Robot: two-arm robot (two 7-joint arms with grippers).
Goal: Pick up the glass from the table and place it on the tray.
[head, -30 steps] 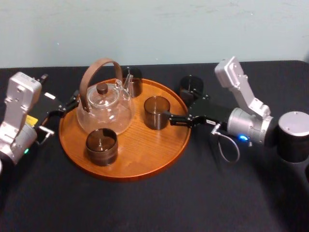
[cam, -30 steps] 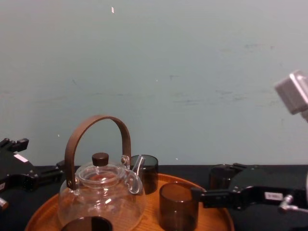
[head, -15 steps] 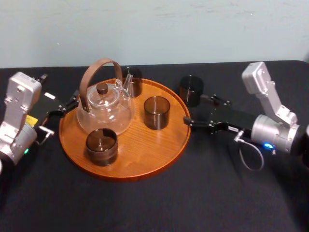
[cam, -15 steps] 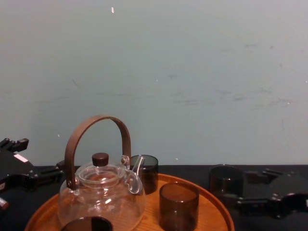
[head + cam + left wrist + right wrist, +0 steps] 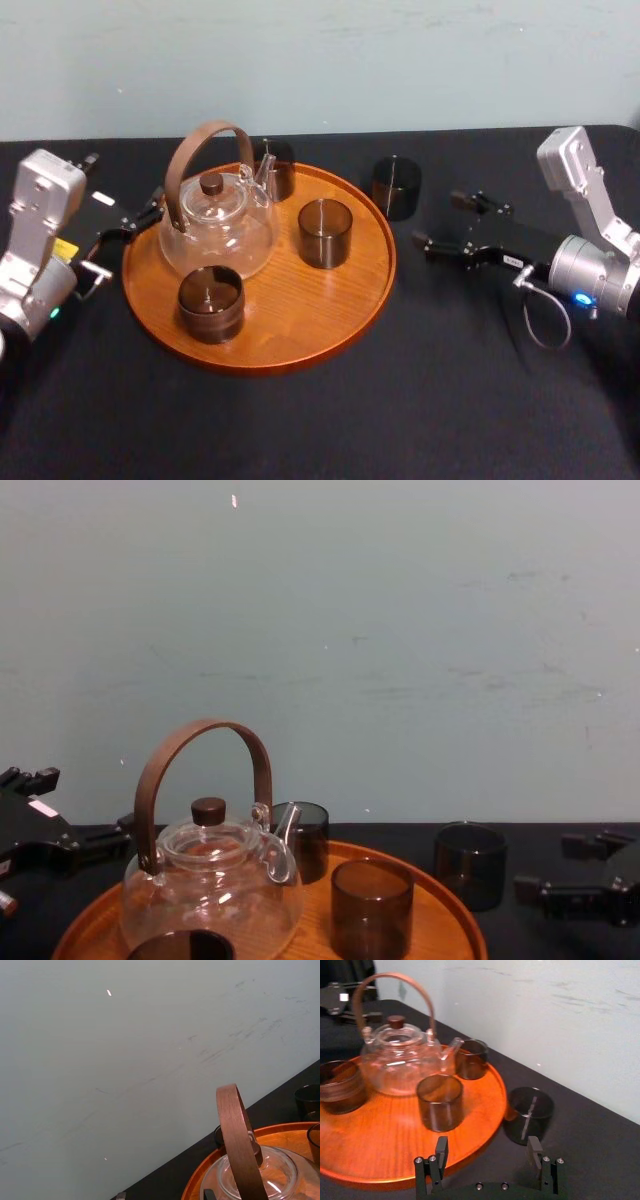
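Observation:
One dark glass (image 5: 397,187) (image 5: 527,1112) (image 5: 470,865) stands on the black table (image 5: 320,420), just beyond the right rim of the round wooden tray (image 5: 300,340) (image 5: 395,1150). Three more dark glasses sit on the tray, in the middle (image 5: 325,232) (image 5: 440,1101), at the front (image 5: 211,302) and at the back (image 5: 275,168). My right gripper (image 5: 437,220) (image 5: 487,1152) (image 5: 547,867) is open and empty, over the table to the right of the tray, nearer to me than the lone glass. My left gripper (image 5: 148,212) (image 5: 110,838) rests open beside the tray's left rim.
A glass teapot (image 5: 216,215) (image 5: 400,1057) with a tall brown handle stands on the tray's left half. A pale wall closes off the back of the table. Bare black cloth lies in front of the tray and to its right.
My right gripper has drawn back to the right, from the middle glass on the tray to the table beyond the rim. That glass stays upright. The left arm is still.

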